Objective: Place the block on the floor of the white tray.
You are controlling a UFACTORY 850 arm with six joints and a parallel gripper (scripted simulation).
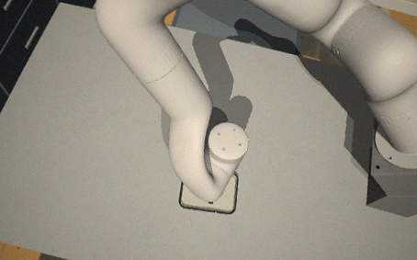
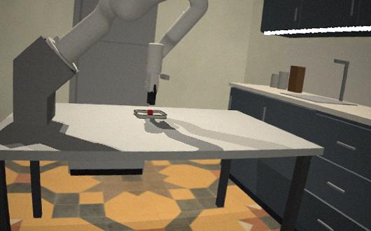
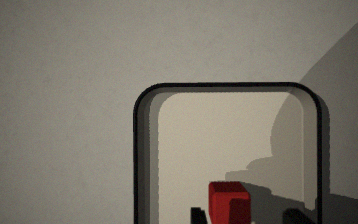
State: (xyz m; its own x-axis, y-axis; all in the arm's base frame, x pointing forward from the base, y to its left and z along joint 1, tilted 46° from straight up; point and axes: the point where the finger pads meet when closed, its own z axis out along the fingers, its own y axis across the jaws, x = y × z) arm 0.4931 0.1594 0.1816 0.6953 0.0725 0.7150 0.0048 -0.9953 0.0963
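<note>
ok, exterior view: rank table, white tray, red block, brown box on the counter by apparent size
1. Table, by far.
2. Brown box and white tray: too close to rank; the box is tall, the tray wide and flat.
3. Red block, smallest, sitting in the tray.

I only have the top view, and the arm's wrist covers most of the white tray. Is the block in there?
Observer: Yes. The exterior view shows the red block inside the white tray, resting on its floor.
Operator: Is the pincer touching it?
Observer: No. The pincer hangs above the block with a visible gap and holds nothing.
Operator: Are the fingers apart or shut?
Observer: Apart. In the wrist view a dark fingertip shows on either side of the block, which lies below them.
</note>
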